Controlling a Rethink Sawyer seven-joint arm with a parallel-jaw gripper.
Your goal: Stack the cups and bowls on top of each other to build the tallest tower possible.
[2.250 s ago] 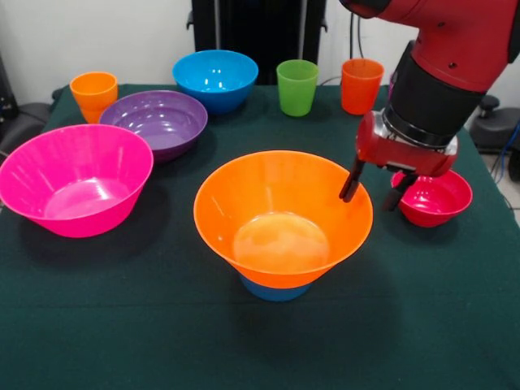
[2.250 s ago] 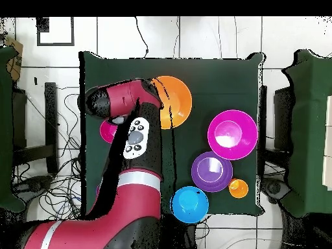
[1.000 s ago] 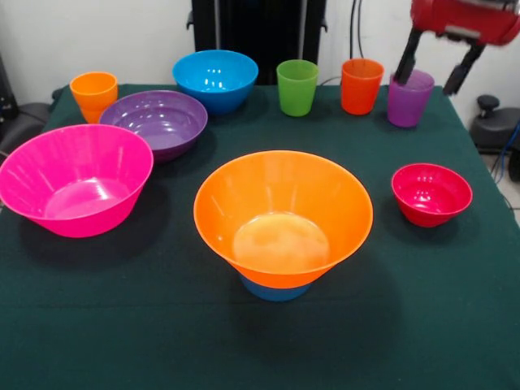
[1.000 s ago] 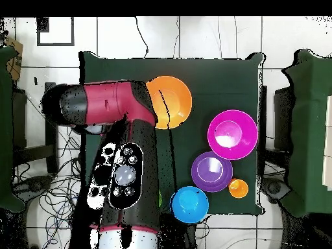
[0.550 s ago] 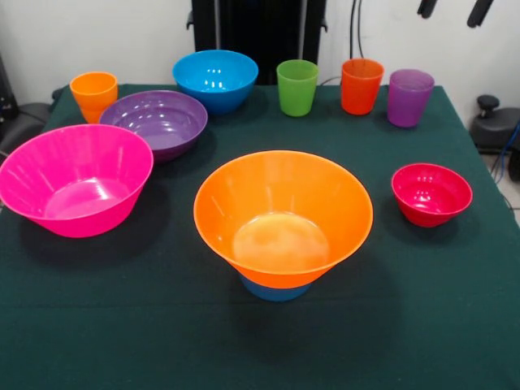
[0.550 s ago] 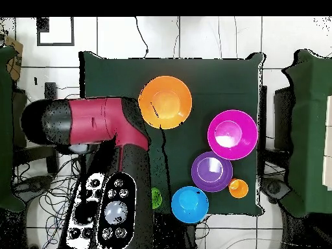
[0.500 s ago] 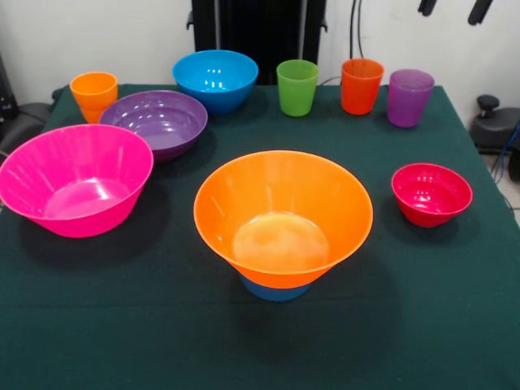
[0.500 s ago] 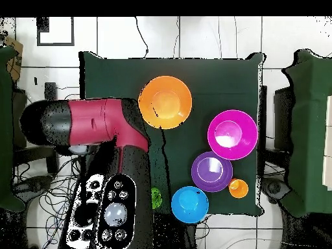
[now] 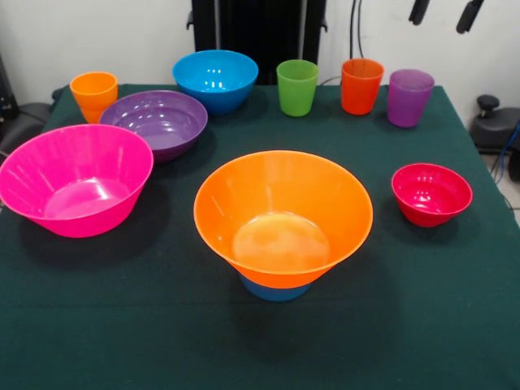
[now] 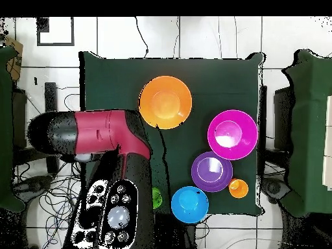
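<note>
Red-and-black arm (image 10: 97, 133); dark fingertips (image 9: 419, 10)

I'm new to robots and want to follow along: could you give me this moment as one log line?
tool: raised at top edge, open, empty | large shiny orange plastic bowl: on small light-blue bowl | purple translucent cup: on table

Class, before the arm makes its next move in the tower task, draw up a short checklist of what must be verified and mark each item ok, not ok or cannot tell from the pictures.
1. Gripper empty and open: ok; two fingertips show apart at the top edge, nothing between them.
2. Tower base sound: ok; large orange bowl sits level on the small light-blue bowl.
3. Orange bowl's inside free to take the next piece: ok; nothing lies in it.
4. Cups upright and reachable: ok; green cup, red-orange cup and purple cup stand apart in a row.
5. Small red bowl clear of neighbours: ok.
</note>
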